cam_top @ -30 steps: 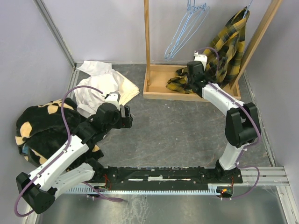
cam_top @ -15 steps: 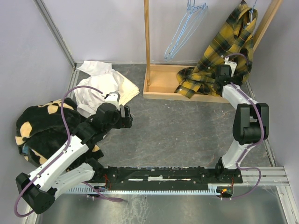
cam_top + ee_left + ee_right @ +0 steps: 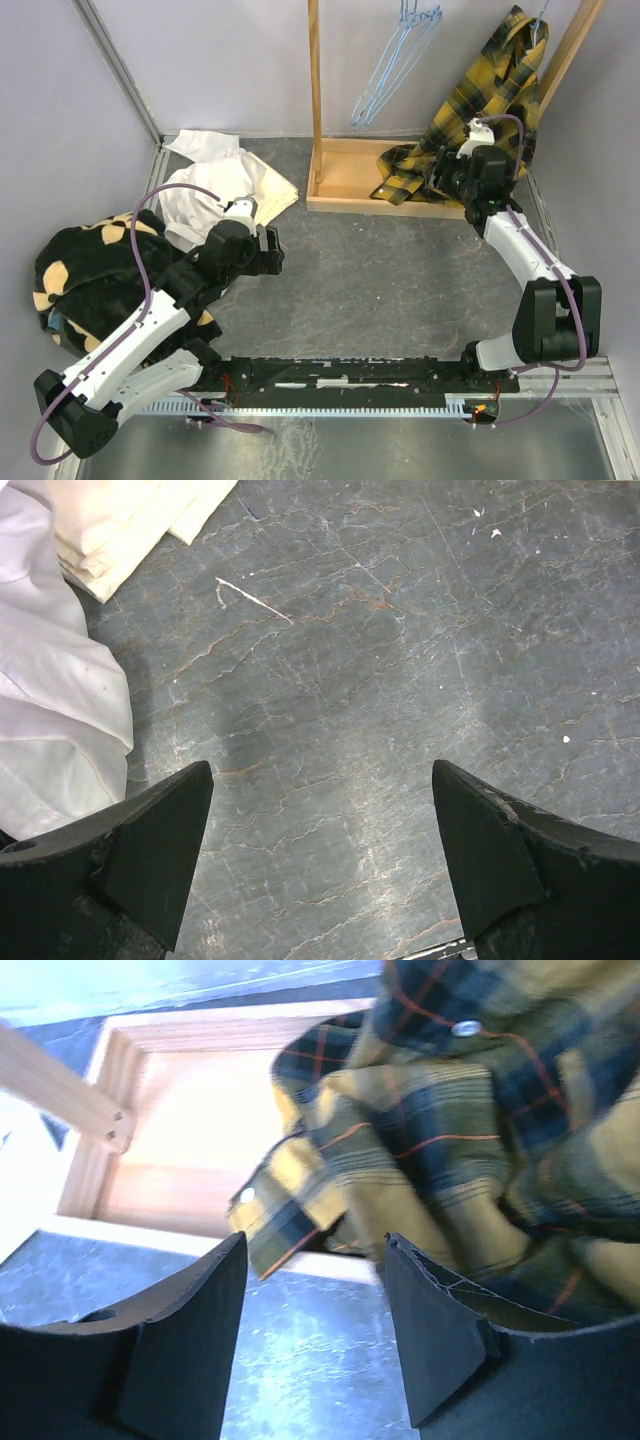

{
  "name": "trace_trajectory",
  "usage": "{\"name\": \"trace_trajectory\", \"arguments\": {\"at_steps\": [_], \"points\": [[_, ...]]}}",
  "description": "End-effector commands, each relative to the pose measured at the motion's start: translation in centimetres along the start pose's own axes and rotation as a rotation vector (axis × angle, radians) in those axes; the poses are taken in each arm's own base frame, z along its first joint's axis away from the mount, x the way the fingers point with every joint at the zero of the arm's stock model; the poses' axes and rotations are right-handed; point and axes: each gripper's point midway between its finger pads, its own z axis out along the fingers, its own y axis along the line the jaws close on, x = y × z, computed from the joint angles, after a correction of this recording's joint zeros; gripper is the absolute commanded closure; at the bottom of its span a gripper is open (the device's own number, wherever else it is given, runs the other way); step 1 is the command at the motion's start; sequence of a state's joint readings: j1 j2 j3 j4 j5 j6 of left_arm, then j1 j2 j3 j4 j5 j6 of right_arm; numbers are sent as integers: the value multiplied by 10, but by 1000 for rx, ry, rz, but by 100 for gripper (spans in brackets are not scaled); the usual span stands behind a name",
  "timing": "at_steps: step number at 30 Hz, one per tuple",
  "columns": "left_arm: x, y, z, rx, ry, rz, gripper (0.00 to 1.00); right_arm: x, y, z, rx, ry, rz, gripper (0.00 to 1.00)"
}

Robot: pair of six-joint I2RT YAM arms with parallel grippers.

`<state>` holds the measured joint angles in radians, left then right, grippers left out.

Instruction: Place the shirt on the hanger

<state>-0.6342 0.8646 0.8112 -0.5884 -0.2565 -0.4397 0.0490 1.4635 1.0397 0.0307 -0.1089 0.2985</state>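
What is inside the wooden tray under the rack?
The lower end of the plaid shirt lies bunched in the right part of the tray; its left part shows bare wood. Whatever lies beneath the cloth is covered.

Probably a lab: partitioned table (image 3: 400, 280), rail-mounted arms (image 3: 150, 330).

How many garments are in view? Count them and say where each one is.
3: the plaid shirt hanging at the rack's right post, the white garment at back left, the black fleece at far left. The white pile may hold more.
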Motion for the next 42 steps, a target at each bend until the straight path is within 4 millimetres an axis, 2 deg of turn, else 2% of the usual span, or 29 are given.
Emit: {"name": "trace_trajectory", "arguments": {"at_steps": [1,4,8,12,17,20,23,27,30,35,38,42], "points": [[-11,-3,1,14,-41,10,4,-5,49,-21,-129,-53,-68,33],[-13,1,0,-7,-51,1,4,7,58,-37,-103,-28,-108,26],[-22,7,-5,-44,-84,-15,3,9,58,-69,-66,-24,-139,15],[-44,14,-15,-93,-156,-40,1,-9,58,-118,-62,-54,-185,1],[-75,27,-36,-165,-270,-76,1,-48,57,-197,-53,-171,-234,1],[-94,38,-54,-218,-349,-79,1,-67,49,-243,-14,-270,-236,1],[-109,50,-74,-269,-413,-77,1,-73,39,-281,23,-340,-198,1],[-111,56,-89,-267,-451,-89,1,-60,23,-318,68,-391,-127,1],[-98,55,-85,-233,-439,-100,1,-36,12,-322,83,-389,-72,1],[-77,53,-74,-198,-406,-108,1,8,1,-310,88,-341,-12,1],[-71,55,-73,-201,-396,-107,1,20,-1,-307,88,-324,16,1],[-68,57,-72,-207,-391,-107,1,27,-5,-302,102,-310,25,1]]}}
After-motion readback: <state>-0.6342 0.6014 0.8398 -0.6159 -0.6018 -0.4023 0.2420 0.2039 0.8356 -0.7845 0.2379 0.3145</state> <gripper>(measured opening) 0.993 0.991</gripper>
